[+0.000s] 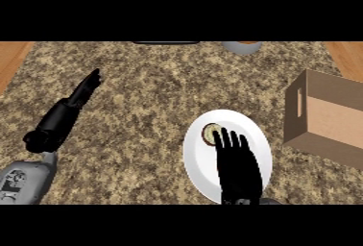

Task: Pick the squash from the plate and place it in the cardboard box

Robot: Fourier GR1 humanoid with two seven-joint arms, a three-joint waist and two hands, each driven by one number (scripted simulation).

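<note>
A white plate (202, 166) lies on the granite counter, right of centre. On its upper part sits the squash (210, 133), of which only a round tan end with a dark rim shows. My right hand (237, 166) stretches flat over the plate, fingers straight, their tips reaching the squash and covering most of it. The cardboard box (327, 120) stands open at the right edge, with a slot handle in its left wall. My left hand (86, 87) rests at the left, fingers straight and pointing up, holding nothing.
A grey round object (242, 46) and a dark flat item (166, 42) sit at the counter's far edge. Wooden flooring (13, 57) shows beyond the counter's left and right corners. Bare granite (149, 110) lies between plate and left arm.
</note>
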